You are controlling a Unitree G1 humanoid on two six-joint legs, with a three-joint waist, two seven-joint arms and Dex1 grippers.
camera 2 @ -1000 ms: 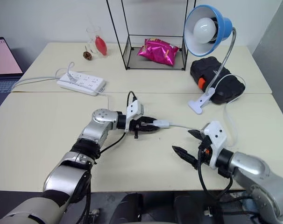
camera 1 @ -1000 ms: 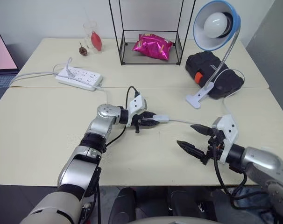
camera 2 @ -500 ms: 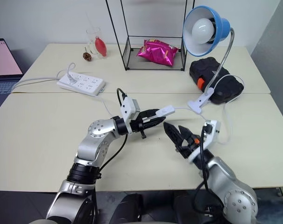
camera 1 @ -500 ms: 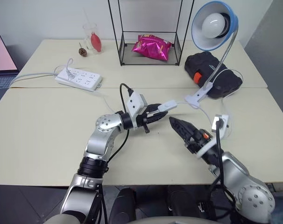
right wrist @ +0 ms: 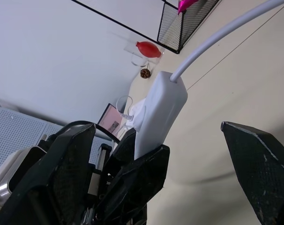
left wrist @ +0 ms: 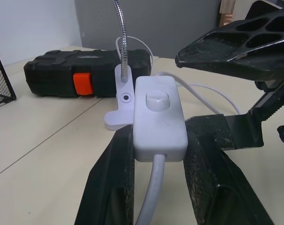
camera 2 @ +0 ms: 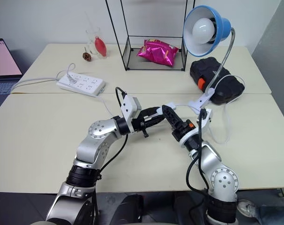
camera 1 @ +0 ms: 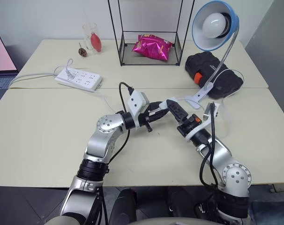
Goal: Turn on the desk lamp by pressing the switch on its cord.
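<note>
The switch [left wrist: 157,115] is held up above the table, in the middle of the scene, between the two arms. The left gripper [camera 1: 157,110] pinches it by its two long sides, and the fingers [left wrist: 115,180] press against the white body near the end where the cord [left wrist: 150,197] goes in. The long axis of the switch runs along the left gripper's fingers, toward the right and a little far, and its face with the round button is turned up and free.

The right gripper [camera 1: 175,110] has its jaws spread wide and holds nothing. It comes from the right side and points to the left, so the switch lies just in front of its tips, very near but not yet touching, as far as I can judge. In the left wrist view one black finger hangs just over the far end of the switch. I think the coming move needs this finger to come down on the button while the left gripper holds the body steady.

The switch is a smooth, white, oblong plastic piece with rounded corners. The cord is thin, white and soft, and it curves on toward the lamp [camera 1: 215,26] at the far right. The lamp has a blue round shade, a white bulb, a ribbed silver neck and a white clip base; the bulb looks unlit. The gripper fingers are black, hard and pointed, with open cells in them. The table [camera 1: 39,131] is pale and matte.
</note>
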